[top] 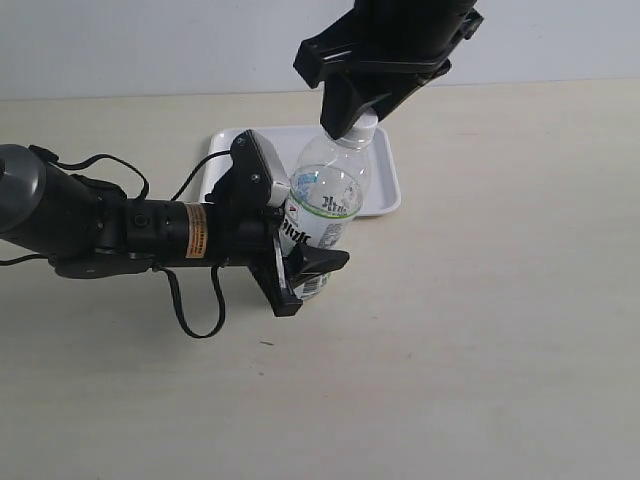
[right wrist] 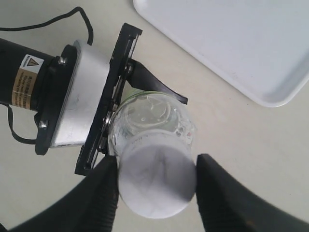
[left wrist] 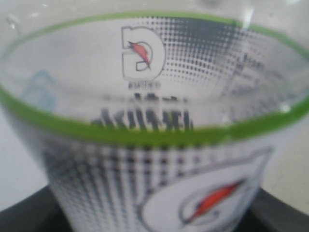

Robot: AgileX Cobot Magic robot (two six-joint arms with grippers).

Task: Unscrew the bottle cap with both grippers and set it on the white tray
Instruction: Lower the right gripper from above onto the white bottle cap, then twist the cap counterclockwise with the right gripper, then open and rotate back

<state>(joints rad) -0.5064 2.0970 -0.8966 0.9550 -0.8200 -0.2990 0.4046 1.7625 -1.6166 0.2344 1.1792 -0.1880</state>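
Note:
The clear bottle [top: 322, 205] with its green-edged label is held tilted just in front of the white tray [top: 385, 192]. My left gripper [top: 305, 278] is shut on the bottle's lower body, and the label [left wrist: 154, 96] fills the left wrist view. From above, my right gripper [top: 355, 118] comes down over the neck. In the right wrist view the white bottle cap [right wrist: 157, 183] sits between the two black fingers [right wrist: 104, 193], which are closing on its sides. The cap is still on top of the bottle [right wrist: 152, 116].
The white tray [right wrist: 231, 43] has nothing on it and lies behind the bottle. The left arm's thick black body with its orange label [top: 195, 230] and looping cable [top: 190, 310] stretches across the table's left side. Bare beige table lies to the right and in front.

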